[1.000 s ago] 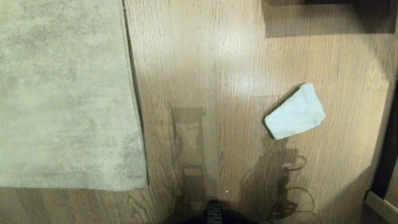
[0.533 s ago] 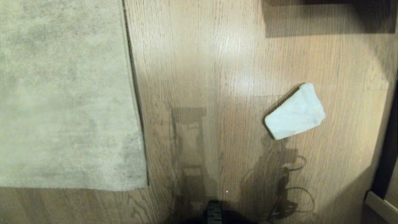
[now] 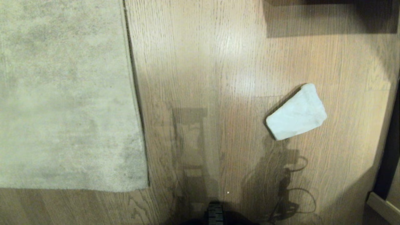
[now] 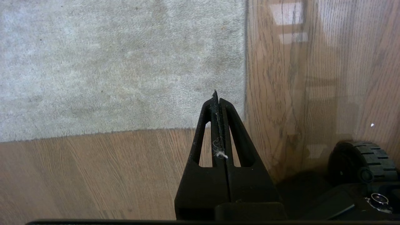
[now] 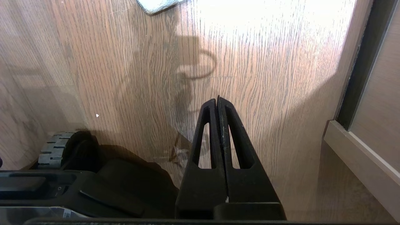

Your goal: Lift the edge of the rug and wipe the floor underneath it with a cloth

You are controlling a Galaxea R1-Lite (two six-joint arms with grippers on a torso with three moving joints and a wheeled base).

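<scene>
A mottled grey-beige rug (image 3: 62,93) lies flat on the left, its straight rug edge (image 3: 134,93) running away from me to a near corner (image 3: 144,187). The wood-plank floor (image 3: 203,62) fills the rest. A pale blue-green cloth (image 3: 296,113) lies loose on the floor to the right, only its corner (image 5: 157,3) showing in the right wrist view. My left gripper (image 4: 217,97) hangs shut above the rug corner (image 4: 240,123), holding nothing but a wisp of lint. My right gripper (image 5: 217,99) hangs shut over bare floor, short of the cloth. Neither arm shows in the head view.
A dark piece of furniture (image 3: 331,12) casts a shadow at the far right. A dark frame with a pale ledge (image 3: 382,203) stands at the right; it shows again as a ledge (image 5: 353,150) in the right wrist view. My base wheel (image 3: 215,214) is at the near edge.
</scene>
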